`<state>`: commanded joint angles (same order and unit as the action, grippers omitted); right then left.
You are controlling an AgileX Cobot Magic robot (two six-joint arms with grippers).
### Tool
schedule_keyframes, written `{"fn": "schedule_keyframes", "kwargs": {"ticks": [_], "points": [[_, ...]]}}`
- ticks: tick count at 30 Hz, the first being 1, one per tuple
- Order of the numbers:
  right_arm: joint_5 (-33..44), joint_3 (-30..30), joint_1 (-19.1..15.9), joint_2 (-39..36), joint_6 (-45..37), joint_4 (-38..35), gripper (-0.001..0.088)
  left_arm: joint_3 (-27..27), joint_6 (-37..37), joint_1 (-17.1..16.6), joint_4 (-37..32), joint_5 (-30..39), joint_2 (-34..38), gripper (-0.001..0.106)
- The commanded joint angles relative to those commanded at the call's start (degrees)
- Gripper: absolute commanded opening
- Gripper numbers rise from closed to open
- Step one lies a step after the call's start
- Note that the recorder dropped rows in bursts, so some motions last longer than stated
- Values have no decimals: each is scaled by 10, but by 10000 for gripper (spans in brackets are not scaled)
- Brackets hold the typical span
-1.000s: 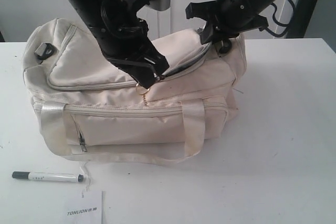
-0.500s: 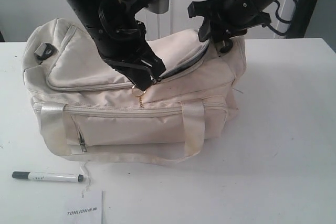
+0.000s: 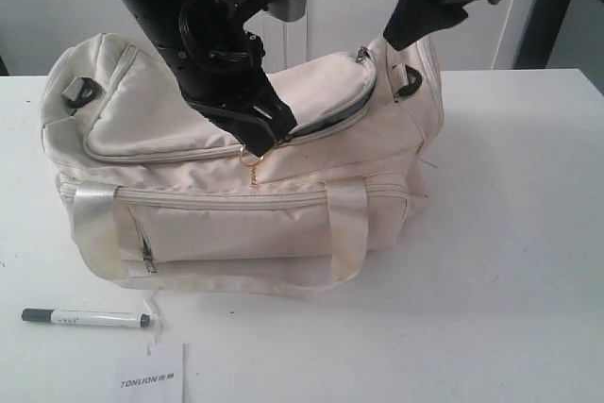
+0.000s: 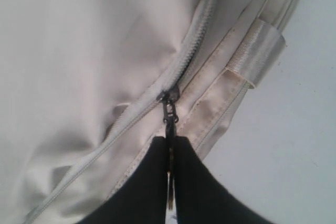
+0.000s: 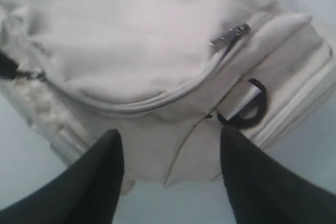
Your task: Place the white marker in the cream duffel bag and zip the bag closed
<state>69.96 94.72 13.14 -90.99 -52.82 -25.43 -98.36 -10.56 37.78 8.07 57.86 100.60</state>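
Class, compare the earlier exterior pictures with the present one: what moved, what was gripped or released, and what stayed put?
The right gripper has opened, released the right end of the cream duffel bag and lifted up and away. The left gripper stays shut on the zipper pull, in the same place in the exterior view. The white marker and the paper card lie where they were on the table.

The right hand (image 5: 170, 132) with fingers (image 5: 94, 182) wide apart over the cream duffel bag (image 5: 115, 40), beside its black end ring (image 5: 247, 109).
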Motion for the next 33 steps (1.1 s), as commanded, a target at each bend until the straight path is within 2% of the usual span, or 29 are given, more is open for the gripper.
{"fn": "schedule_keyframes", "kwargs": {"ticks": [3,4,5,6,7,8,9,10,11,13,17,25,30,33], "points": [[0,-49,-23,26,-53,-57,495,0,0,0,0,0,0,0],[0,-93,-33,39,-120,-123,483,0,0,0,0,-3,0,0],[-5,-112,-35,43,-153,-149,478,0,0,0,0,-3,0,0],[-36,-151,-35,46,-244,-200,473,0,0,0,0,-1,0,0],[-42,-163,-33,45,-306,-216,474,0,0,0,0,2,0,0],[-39,-183,-28,42,-453,-218,483,0,0,0,0,5,0,0],[-39,-188,-28,41,-504,-218,492,0,0,0,0,7,0,0],[-39,-197,-28,38,-600,-220,507,0,-1,0,0,6,0,0],[-50,-202,-28,36,-628,-225,506,0,-1,0,0,4,0,0],[-63,-208,-28,21,-631,-243,506,0,-1,0,0,3,0,0],[-64,-208,-28,-17,-696,-340,506,0,-1,0,0,-1,0,0],[-90,-208,-23,-62,-696,-342,481,0,-1,0,0,-2,0,0],[-120,-208,-9,-77,-696,-341,409,0,-1,0,0,-2,0,0],[-139,-208,-6,-85,-696,-334,284,0,-1,0,0,-2,0,0]]}}
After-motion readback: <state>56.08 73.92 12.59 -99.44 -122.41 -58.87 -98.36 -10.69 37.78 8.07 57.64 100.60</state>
